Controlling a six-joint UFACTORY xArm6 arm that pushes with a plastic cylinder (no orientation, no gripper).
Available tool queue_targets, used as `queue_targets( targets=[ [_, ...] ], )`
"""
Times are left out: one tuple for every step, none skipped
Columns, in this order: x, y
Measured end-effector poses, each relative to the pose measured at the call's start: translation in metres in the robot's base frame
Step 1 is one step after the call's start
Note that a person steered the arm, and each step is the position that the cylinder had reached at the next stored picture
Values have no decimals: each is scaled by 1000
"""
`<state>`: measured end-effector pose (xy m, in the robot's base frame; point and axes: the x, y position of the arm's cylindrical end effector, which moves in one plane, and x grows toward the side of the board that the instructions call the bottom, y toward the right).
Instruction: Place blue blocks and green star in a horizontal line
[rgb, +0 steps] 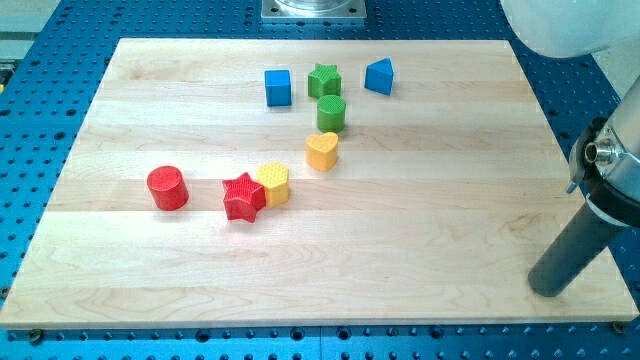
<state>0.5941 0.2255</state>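
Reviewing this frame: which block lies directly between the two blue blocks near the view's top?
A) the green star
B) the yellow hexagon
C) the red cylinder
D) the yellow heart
A: the green star sits between the blue cube and the blue block, roughly in a row; my tip is far off at the view's lower right.

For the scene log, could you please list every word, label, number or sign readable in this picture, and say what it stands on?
None: no readable text anywhere in the camera view.
The wooden board is bare wood grain.
The blocks, such as the blue cube, green star and red cylinder, carry only a moulded surface texture, no lettering.
My tip and the rod above it are unmarked.
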Motion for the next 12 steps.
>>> queue_targets(
  targets=[
    [0, 0],
    [-1, -3],
    [-8, -17],
    [-41, 16],
    [-145, -9],
    [-221, -48],
    [-288, -63],
    [-390, -68],
    [-402, -141],
    [-381, -232],
    [-355, -230],
    [-342, -211]
  ],
)
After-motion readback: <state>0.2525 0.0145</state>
